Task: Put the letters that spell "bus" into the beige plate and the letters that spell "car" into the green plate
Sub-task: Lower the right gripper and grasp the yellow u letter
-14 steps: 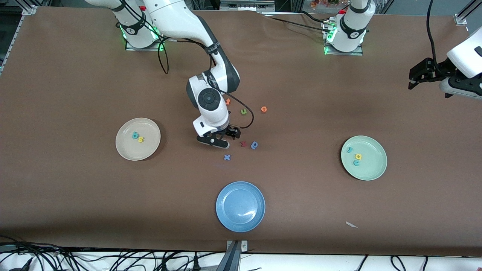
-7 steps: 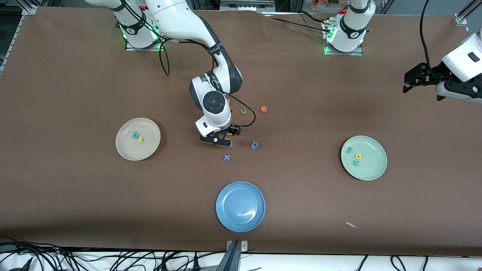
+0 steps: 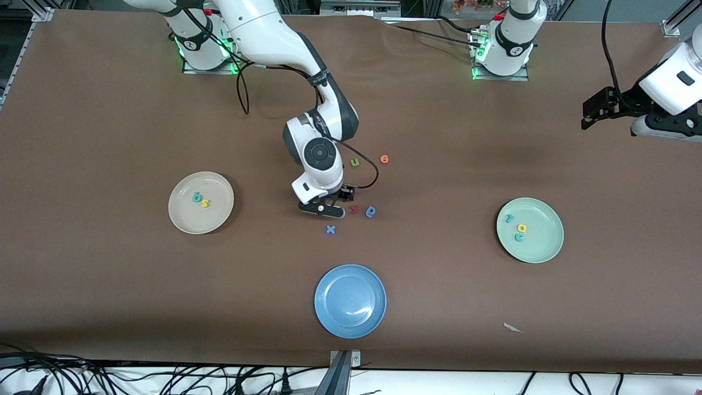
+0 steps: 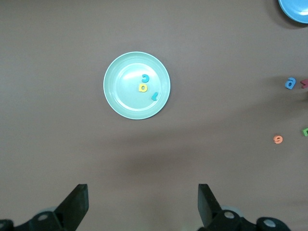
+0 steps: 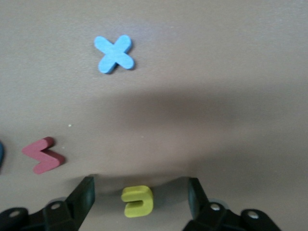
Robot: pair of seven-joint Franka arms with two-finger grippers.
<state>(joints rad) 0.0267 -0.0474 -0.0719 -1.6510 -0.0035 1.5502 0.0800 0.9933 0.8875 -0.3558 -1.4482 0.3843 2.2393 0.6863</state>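
Right hand (image 3: 328, 207) is low at the counter (image 3: 109, 126) near its middle, fingers (image 5: 84, 195) apart with the yellow "u" (image 5: 138, 200) lying between them on the counter surface; neither finger visibly touches it in the right wrist view. The red letter (image 3: 354, 209) and the blue round letter (image 3: 371, 211) lie just beside that hand, toward the left arm's end. The blue "x" (image 3: 330, 230) lies nearer the front edge. The green "u" (image 3: 355, 162) and the orange round letter (image 3: 384, 159) lie closer to the base edge of the counter.

Beige plate (image 3: 184, 216), toward the right arm's end: holds the teal "b" (image 3: 196, 197) and the yellow "s" (image 3: 205, 203), close together.

Green plate (image 3: 540, 247), toward the left arm's end: holds the teal "r" (image 3: 509, 218), the yellow "a" (image 3: 522, 228) and the teal "c" (image 3: 518, 237), grouped near the plate's middle.

Blue plate (image 3: 329, 312) sits near the front edge, mid-counter, nothing in it.

Left hand (image 3: 592, 112) waits raised over the counter's edge at the left arm's end, fingers (image 4: 77, 204) spread wide, holding nothing.
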